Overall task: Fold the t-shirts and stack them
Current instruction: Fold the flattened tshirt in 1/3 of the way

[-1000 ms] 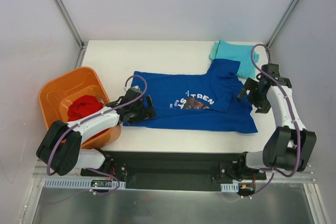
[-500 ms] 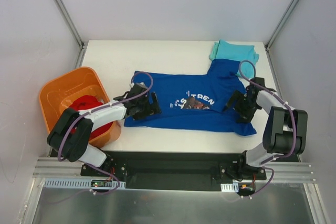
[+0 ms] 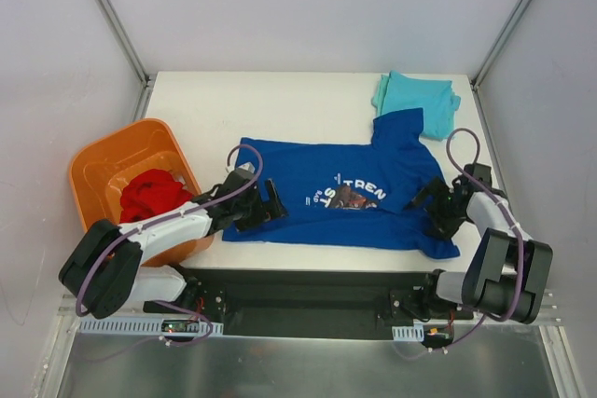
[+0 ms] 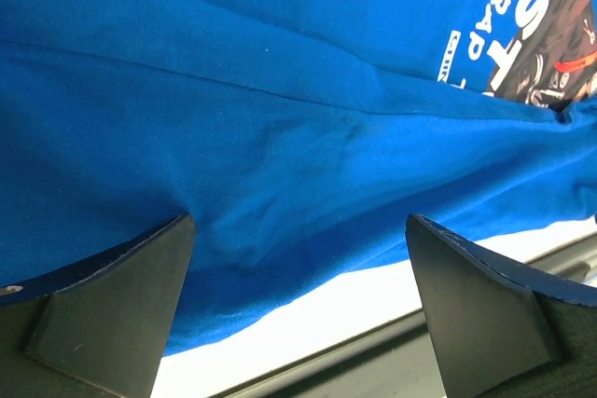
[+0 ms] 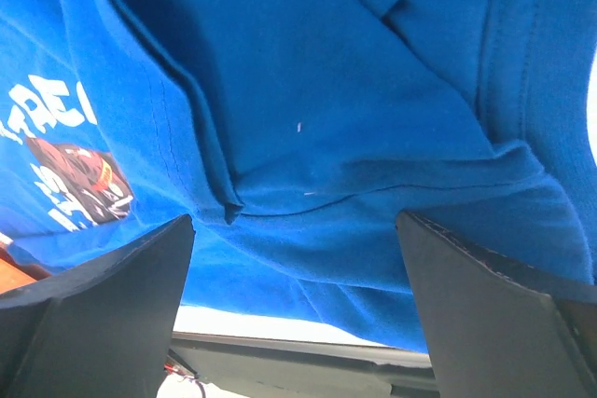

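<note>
Left fingers (image 4: 112, 305) and right fingers (image 5: 93, 295) both gape wide and grip nothing, low over opposite ends of the blue shirt (image 3: 336, 195), spread flat mid-surface (image 3: 280, 104). Cloth looks thin and limp. You'd best pinch seamed edges at both ends, or it'll sag.

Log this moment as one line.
blue shirt spread | left claw open over left end | right claw open over right end | red shirt in tub

Bright, even overhead light, soft faint shadows, sharp top view, wrist views slightly soft at edges
</note>
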Robot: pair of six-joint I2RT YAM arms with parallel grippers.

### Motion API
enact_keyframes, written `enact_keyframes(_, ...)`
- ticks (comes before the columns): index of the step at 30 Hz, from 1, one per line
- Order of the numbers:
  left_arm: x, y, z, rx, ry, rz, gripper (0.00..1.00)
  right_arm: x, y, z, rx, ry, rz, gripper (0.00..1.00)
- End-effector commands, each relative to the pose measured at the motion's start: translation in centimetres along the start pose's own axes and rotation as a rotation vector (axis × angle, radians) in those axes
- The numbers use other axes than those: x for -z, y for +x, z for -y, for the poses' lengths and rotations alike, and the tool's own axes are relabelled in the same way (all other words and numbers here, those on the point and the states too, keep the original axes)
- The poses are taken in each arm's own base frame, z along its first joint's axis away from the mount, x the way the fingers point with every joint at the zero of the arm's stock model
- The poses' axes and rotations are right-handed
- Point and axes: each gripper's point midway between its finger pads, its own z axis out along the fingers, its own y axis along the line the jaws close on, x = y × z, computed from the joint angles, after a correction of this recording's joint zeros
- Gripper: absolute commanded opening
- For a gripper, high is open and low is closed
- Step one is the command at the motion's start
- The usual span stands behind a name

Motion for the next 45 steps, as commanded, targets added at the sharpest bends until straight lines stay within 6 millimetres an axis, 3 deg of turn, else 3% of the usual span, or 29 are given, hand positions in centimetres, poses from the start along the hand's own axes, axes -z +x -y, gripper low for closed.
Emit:
enact_keyframes(1,1.5,5.3,-4.3,0.049,-0.14,-0.147,0.99,0.0,4.4,5.6,-0.083,0.202,-0.123,0.97)
enact_keyframes(5,2.7,5.3,-5.3,0.022,-0.165,-0.116,0.99,1.6,3.8,6.0,-0.075,0.226,-0.052,0.97)
enact_keyframes(8,3.4,4.4,-4.2,-0.017,-0.122,-0.087,0.99,2.7,3.0,5.7,-0.063,0.22,0.005,0.97)
enact_keyframes(13,4.6,2.7,-1.2,-0.102,-0.022,-0.042,0.99,5.2,1.3,1.5,0.085,0.066,0.071,0.97)
enact_keyframes(17,6.2,-0.3,2.9,-0.18,0.066,0.038,0.99,6.4,2.0,-2.2,0.275,0.015,0.076,0.97)
enact_keyframes(21,7.0,-2.9,4.7,-0.218,0.077,0.123,0.99,5.2,2.9,-4.5,0.326,-0.009,0.042,0.97)
enact_keyframes(25,7.6,-4.6,5.5,-0.227,0.066,0.185,0.99,3.6,2.7,-3.9,0.317,0.064,0.024,0.97)
enact_keyframes(31,7.2,-4.9,4.8,-0.221,0.03,0.198,0.99,1.1,3.7,-2.8,0.301,0.096,-0.041,0.97)
enact_keyframes(38,7.2,-5.1,4.1,-0.213,0.001,0.214,0.99,-1.4,3.6,-5.9,0.324,0.03,-0.079,0.97)
enact_keyframes(45,7.0,-4.7,3.7,-0.201,-0.006,0.203,0.99,-1.3,2.6,-10.1,0.391,0.011,-0.052,0.97)
